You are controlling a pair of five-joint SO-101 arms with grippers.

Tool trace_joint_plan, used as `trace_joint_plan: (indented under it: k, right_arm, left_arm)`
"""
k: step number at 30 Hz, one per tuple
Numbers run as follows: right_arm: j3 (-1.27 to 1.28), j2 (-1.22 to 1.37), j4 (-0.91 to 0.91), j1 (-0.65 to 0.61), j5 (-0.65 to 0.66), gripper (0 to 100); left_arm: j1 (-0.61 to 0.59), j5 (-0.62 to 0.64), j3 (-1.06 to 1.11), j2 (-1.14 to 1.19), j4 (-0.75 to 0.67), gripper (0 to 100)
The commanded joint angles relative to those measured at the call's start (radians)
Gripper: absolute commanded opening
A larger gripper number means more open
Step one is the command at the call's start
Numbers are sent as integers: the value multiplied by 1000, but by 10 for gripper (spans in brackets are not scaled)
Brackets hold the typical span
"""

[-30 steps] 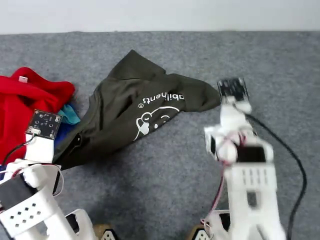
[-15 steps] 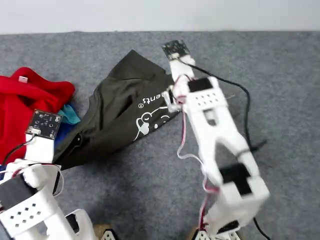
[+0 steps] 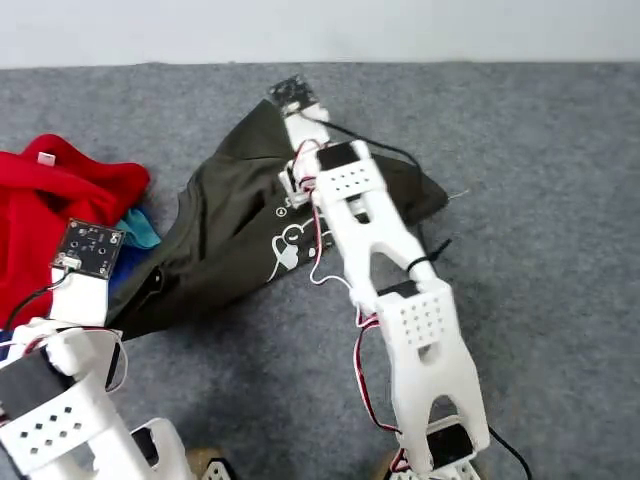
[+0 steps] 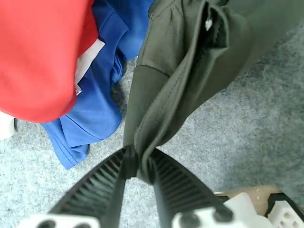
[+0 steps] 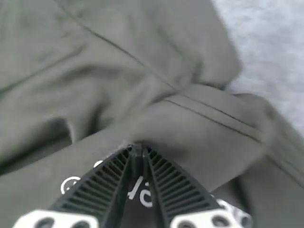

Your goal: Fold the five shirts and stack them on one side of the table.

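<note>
Olive shirt (image 3: 230, 230) lies spread but rumpled mid-counter, print facing up, its near-left corner running toward the left arm (image 3: 60, 390). The left gripper (image 4: 137, 164) is clamped on that corner's hem, with fabric bunched between closed jaws well above the counter (image 3: 520, 150). The right arm (image 3: 400, 290) stretches across the shirt to its far edge. The right gripper (image 5: 136, 152) has its jaws closed, and a ridge of olive fabric runs right into the tips, so it looks pinched on a fold, though the bite is thin. The red shirt (image 3: 50, 200) is heaped at the left edge with the blue shirt (image 4: 99, 95) under it, touching the olive one, and both are unfolded. I can't count five shirts. Step, as I read it: an early fold of the first shirt, with one side being brought over while the left holds the corner; nothing is stacked yet. The next move calls for laying the held fold flat over the body and letting go without dragging the corner, then squaring the edges. The high view gives the overall layout and arm reach but hides both sets of jaws under the wrist boards. The left wrist view shows the hem grip and how close the blue shirt lies. The right wrist view shows the seam lines and the fold at the tips.
</note>
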Motion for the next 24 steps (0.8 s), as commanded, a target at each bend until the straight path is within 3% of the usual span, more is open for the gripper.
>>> trace_joint_plan:
  k: [1, 7, 12, 18, 24]
  right_arm:
    - [-126, 31, 99, 5, 12, 8]
    - [-241, 33, 510, 48, 138, 8]
    - [-347, 36, 731, 90, 180, 8]
    - [-229, -42, 733, 160, 180, 8]
    - [160, -252, 731, 220, 180, 8]
  left_arm:
    - [-6, 8, -8, -15, 12, 13]
    - [-3, 8, -10, -15, 11, 13]
    - [-3, 8, -8, -15, 9, 13]
    - [-2, 5, -10, -15, 5, 13]
    - [-2, 0, -10, -15, 3, 13]
